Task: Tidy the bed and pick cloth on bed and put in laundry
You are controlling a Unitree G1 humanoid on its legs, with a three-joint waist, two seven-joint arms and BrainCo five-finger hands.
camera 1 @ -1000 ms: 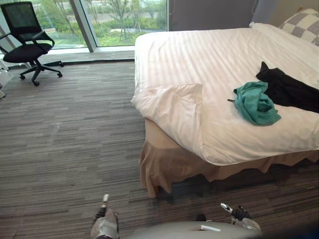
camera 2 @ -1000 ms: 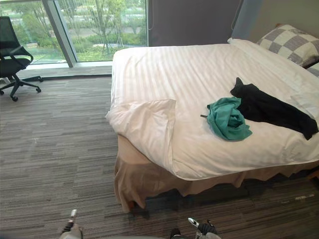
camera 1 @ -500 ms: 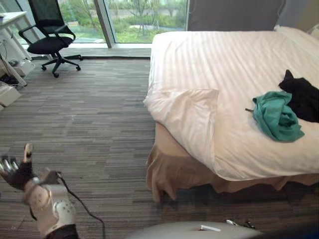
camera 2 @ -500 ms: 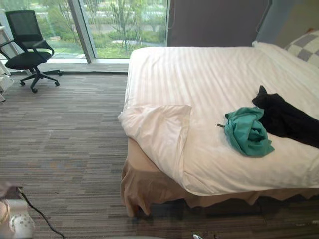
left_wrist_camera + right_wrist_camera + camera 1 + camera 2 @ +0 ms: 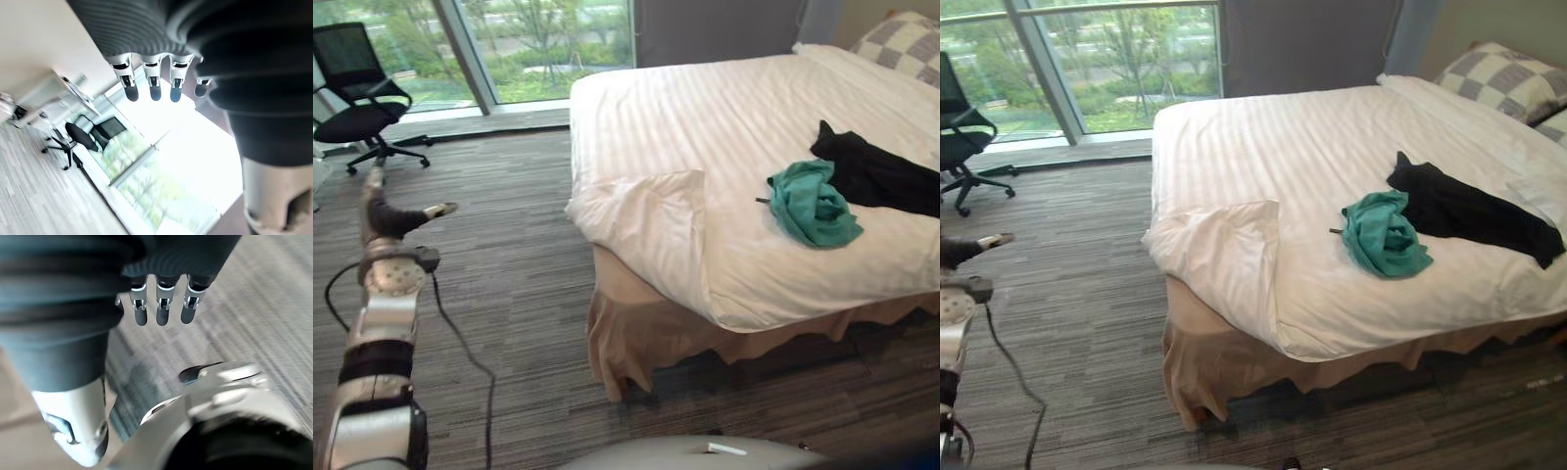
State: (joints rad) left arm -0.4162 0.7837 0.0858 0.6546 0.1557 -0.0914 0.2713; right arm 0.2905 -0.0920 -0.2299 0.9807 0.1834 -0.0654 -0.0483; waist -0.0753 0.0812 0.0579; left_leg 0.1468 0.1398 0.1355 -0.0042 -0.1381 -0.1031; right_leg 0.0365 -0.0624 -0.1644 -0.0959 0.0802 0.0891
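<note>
Grey carpet [image 5: 499,294] open left of your bed's [image 5: 705,117] edge, teal cloth [image 5: 813,204] near it; left hand [image 5: 385,219] now raised higher, fingers [image 5: 155,89] spread.

Grey striped carpet [image 5: 509,294] under the left robot hand [image 5: 385,217]. Black office chair [image 5: 357,88] just beyond it, by floor-to-ceiling windows [image 5: 543,44]; daylight, greenery outside. Right of it the bed [image 5: 705,108], with a dark grey wall [image 5: 720,27] behind.

daylight comes through the big window [image 5: 543,39] at the far wall, bright and even on the white bed [image 5: 685,108]. soft shadow lies on the carpet [image 5: 519,264] under the bed's edge. past the left hand [image 5: 153,81] the window glares white.
</note>
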